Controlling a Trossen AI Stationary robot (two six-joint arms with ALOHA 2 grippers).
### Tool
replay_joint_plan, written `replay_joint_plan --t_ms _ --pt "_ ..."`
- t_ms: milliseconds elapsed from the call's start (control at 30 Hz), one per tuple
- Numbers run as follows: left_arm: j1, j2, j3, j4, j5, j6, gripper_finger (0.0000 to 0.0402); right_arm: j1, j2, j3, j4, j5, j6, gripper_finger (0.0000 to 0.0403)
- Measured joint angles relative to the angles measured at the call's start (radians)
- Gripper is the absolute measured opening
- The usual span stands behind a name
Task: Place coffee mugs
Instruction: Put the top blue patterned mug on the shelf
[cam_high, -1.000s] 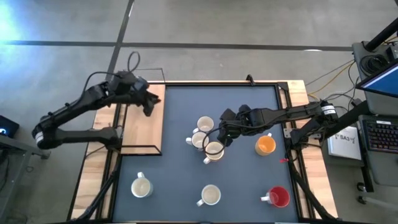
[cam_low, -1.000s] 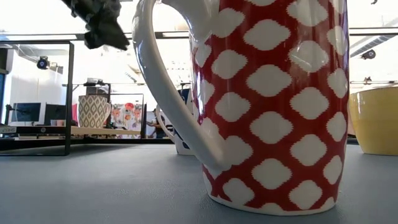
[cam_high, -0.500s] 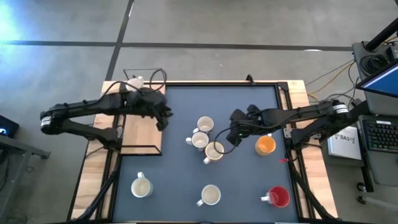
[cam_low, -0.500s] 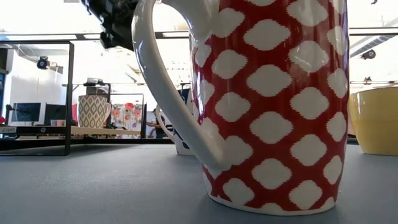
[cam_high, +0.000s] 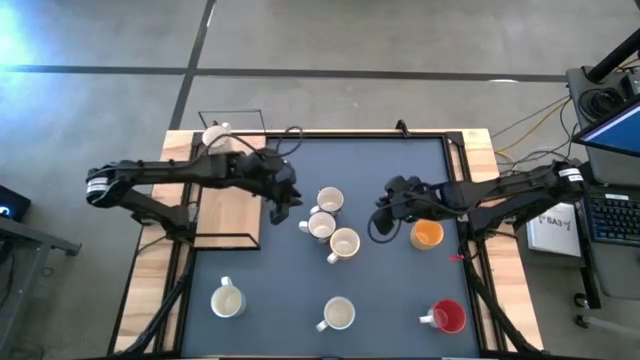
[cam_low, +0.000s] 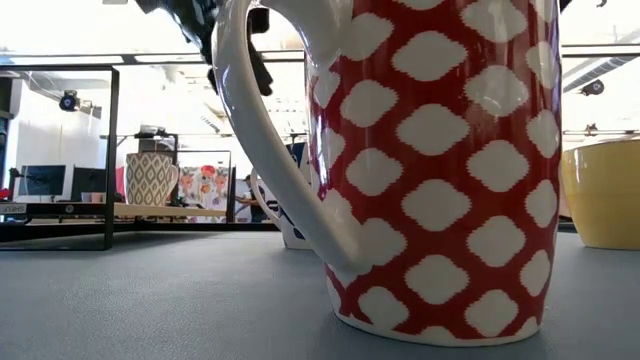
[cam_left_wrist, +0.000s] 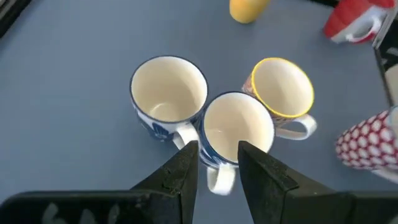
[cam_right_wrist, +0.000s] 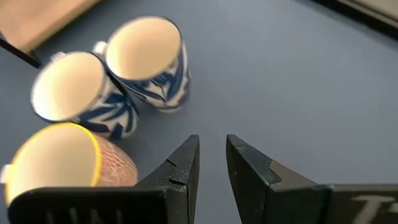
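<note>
Wooden shelf (cam_high: 228, 195) on my left is behind the left gripper (cam_high: 283, 203) now; it has swung in over the mat toward the clustered mugs (cam_high: 328, 222), fingers parted and empty. I judge a fresh pick is coming. My right gripper (cam_high: 378, 212) has backed off the cluster, slightly parted, holding nothing. Left wrist view lines the fingers (cam_left_wrist: 185, 167) up on the middle mug's handle (cam_left_wrist: 217, 180); the low view hides that behind the red mug (cam_low: 440, 170).

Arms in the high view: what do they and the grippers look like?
Both arms are dark and slim-jointed, with black cable looping beside them. Left gripper and right gripper each end in two dark, angular, wedge-shaped fingers. No markings are readable on the arms.
</note>
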Motion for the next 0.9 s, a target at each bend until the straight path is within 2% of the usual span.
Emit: replay_joint_plan --t_ms 333,900 --pt "-0.006 0.151 0.027 0.036 -0.107 0.215 0.0095 0.0 0.004 -0.049 -0.001 -0.044 -0.007 0.0068" --pt "-0.025 0.338 0.189 -0.009 -0.106 0.493 0.0095 0.0 0.005 -0.059 -0.007 -0.07 -0.009 0.0068"
